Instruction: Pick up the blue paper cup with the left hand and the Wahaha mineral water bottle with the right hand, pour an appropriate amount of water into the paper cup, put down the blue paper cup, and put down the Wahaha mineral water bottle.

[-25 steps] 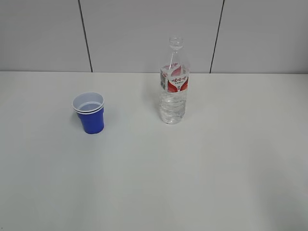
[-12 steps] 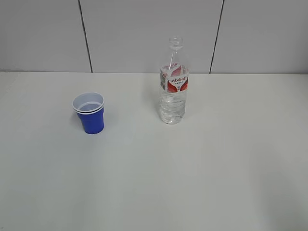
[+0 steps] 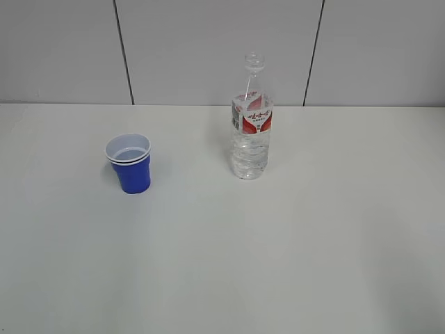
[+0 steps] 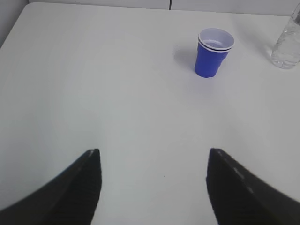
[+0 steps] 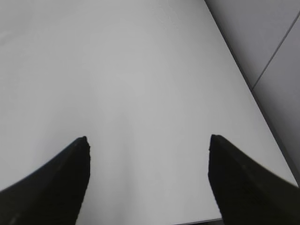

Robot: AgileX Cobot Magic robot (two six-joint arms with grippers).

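Nothing has moved: your left hand (image 4: pixel 153 161) and right hand (image 5: pixel 147 145) gape wide, empty; blue paper cup (image 4: pixel 213 51) ahead-right, Wahaha mineral water bottle (image 4: pixel 287 47) cropped.

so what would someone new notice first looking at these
Probably the blue paper cup, the one strong colour on the white table, standing upright left of centre with a doubled white rim. Next, the tall clear Wahaha mineral water bottle to its right, uncapped, with a red-and-white label. In the wrist views the left gripper and the right gripper both hang open and empty, well away from both.
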